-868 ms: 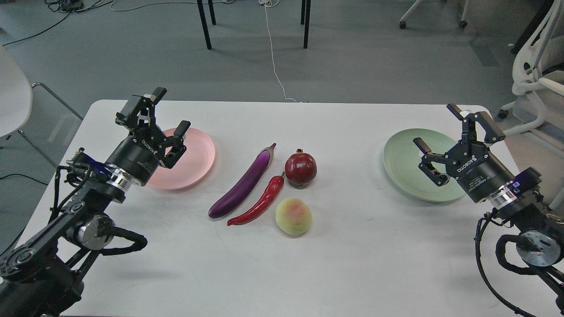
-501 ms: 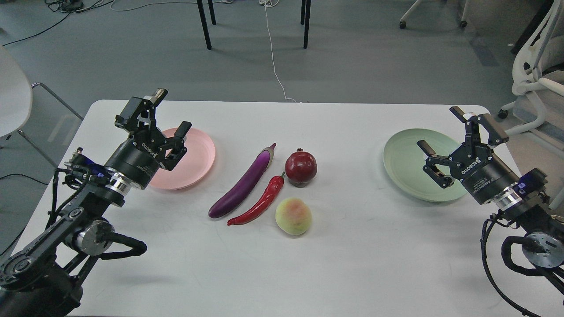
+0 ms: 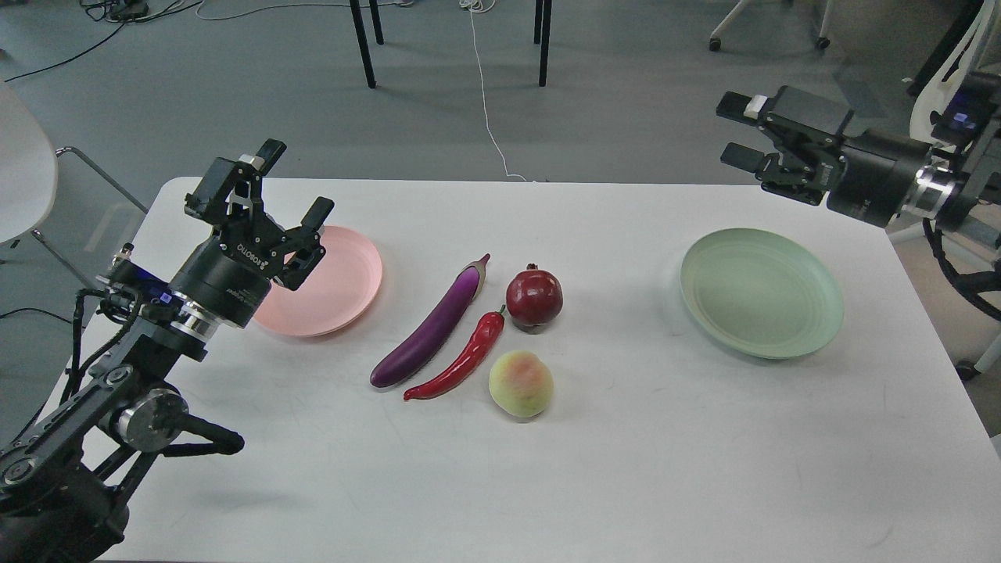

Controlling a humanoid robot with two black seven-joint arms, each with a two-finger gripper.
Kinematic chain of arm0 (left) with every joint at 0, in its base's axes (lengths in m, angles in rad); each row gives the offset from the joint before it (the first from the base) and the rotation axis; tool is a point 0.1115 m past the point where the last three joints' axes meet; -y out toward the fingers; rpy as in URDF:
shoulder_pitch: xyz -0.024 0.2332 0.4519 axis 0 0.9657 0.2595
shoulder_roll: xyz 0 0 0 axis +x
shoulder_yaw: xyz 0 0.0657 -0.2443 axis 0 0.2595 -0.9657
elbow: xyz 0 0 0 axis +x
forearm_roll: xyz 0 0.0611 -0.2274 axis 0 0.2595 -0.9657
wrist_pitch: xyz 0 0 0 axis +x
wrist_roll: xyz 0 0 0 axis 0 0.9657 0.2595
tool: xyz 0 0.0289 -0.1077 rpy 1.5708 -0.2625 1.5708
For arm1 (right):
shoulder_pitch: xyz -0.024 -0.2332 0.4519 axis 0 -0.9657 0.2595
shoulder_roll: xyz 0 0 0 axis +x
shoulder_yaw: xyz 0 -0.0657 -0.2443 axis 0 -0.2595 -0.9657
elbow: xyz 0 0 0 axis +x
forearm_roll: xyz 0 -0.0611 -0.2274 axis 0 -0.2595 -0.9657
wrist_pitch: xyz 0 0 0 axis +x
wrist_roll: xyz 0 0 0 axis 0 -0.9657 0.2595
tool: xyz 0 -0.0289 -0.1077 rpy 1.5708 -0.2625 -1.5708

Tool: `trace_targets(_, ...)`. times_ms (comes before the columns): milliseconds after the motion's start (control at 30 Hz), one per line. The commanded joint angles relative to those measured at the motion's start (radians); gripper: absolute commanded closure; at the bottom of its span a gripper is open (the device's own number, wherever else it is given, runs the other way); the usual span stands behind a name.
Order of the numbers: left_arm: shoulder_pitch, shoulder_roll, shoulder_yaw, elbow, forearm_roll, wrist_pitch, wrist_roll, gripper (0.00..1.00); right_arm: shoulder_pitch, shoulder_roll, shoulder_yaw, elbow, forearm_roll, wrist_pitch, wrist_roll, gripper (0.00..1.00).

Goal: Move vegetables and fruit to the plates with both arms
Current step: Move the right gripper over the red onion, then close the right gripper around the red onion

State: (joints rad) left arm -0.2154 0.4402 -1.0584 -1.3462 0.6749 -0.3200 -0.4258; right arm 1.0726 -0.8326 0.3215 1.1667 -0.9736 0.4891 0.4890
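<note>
A purple eggplant (image 3: 435,324), a red chili pepper (image 3: 461,360), a dark red pomegranate (image 3: 534,297) and a yellow-green peach (image 3: 521,384) lie together at the table's middle. A pale pink plate (image 3: 332,285) sits at the left and a pale green plate (image 3: 761,292) at the right, both with nothing on them. My left gripper (image 3: 295,181) is open and empty above the pink plate's left edge. My right gripper (image 3: 736,131) is open and empty, raised high beyond the table's far right corner and pointing left.
The white table (image 3: 665,469) has bare surface in front of the produce. Chair legs (image 3: 364,43) and cables lie on the grey floor behind. A white office chair (image 3: 950,117) stands at the far right, a white chair (image 3: 23,168) at the left.
</note>
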Motion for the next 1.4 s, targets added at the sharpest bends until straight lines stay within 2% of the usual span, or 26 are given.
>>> trace_targets(0, 0.008, 0.011, -0.002, -0.031, 0.0, 0.001, -0.004, 0.02, 0.232, 0.076, -0.24, -0.021, -0.166, 0.0, 0.0, 0.01)
trace_targets(100, 0.008, 0.014, -0.005, -0.045, 0.0, 0.001, -0.004, 0.02, 0.329, 0.165, -0.364, -0.065, -0.293, 0.0, 0.0, 0.01)
trace_targets(300, 0.024, 0.014, -0.011, -0.07, 0.0, 0.004, -0.005, 0.02, 0.348, 0.38, -0.424, -0.208, -0.508, 0.0, 0.0, 0.01)
trace_targets(534, 0.045, 0.015, -0.023, -0.09, 0.002, 0.003, -0.005, 0.02, 0.334, 0.608, -0.567, -0.384, -0.516, 0.0, 0.0, 0.01)
trace_targets(668, 0.05, 0.021, -0.029, -0.091, 0.002, 0.003, -0.005, 0.02, 0.31, 0.697, -0.625, -0.467, -0.516, 0.0, 0.0, 0.01)
trace_targets(968, 0.05, 0.028, -0.046, -0.091, 0.0, -0.001, -0.005, 0.02, 0.268, 0.777, -0.637, -0.551, -0.516, -0.004, 0.0, 0.01)
trace_targets(1369, 0.048, 0.028, -0.055, -0.091, 0.0, -0.002, -0.005, 0.02, 0.231, 0.808, -0.696, -0.607, -0.514, -0.201, 0.0, 0.02)
